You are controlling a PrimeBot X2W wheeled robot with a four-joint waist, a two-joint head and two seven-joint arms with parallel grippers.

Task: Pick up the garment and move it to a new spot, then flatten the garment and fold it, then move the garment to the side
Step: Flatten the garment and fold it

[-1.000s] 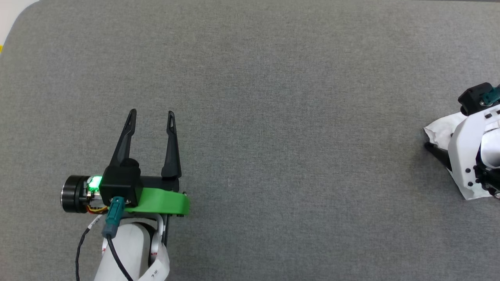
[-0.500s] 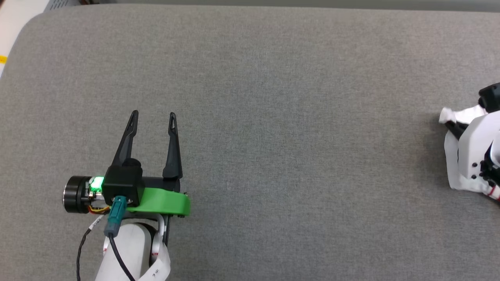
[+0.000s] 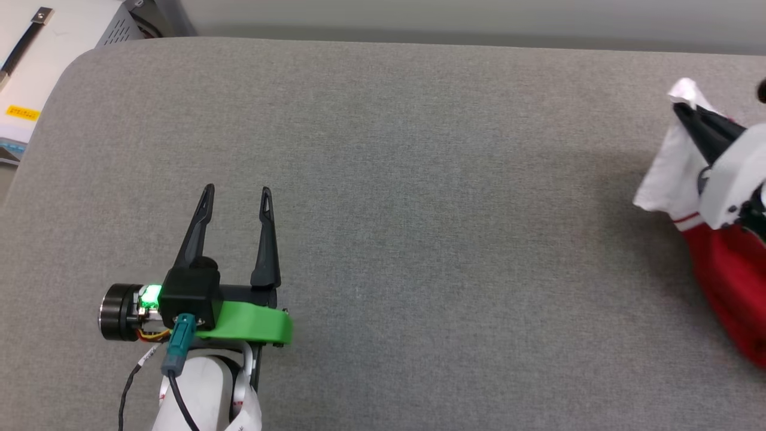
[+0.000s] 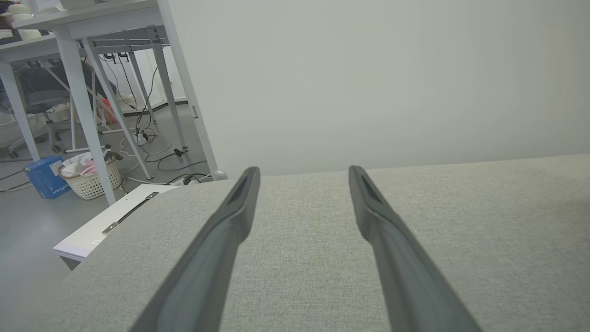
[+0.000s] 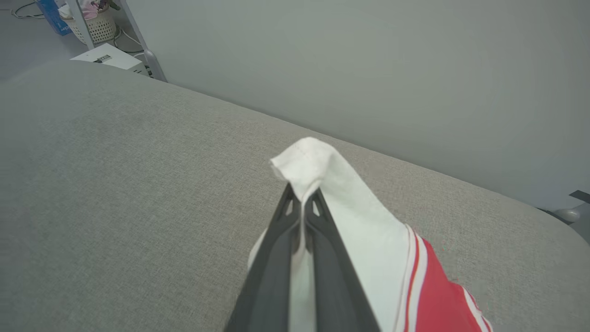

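Grey padded surface point(image 3: 419, 179), white desk point(image 4: 92, 13) and basket point(image 4: 94, 183) off past its edge. Left gripper point(image 3: 236, 190) hovers spread wide; right gripper point(image 5: 302, 196) pinches the garment point(image 5: 364, 221) by its white sleeve.

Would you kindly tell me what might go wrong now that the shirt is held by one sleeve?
1. The right jaws are shut on just the tip of the white sleeve, so the shirt may slip free.
2. Hanging from one sleeve, it is bunched and may land crumpled on the grey surface.
3. The left jaws stand open, far off, giving no support.
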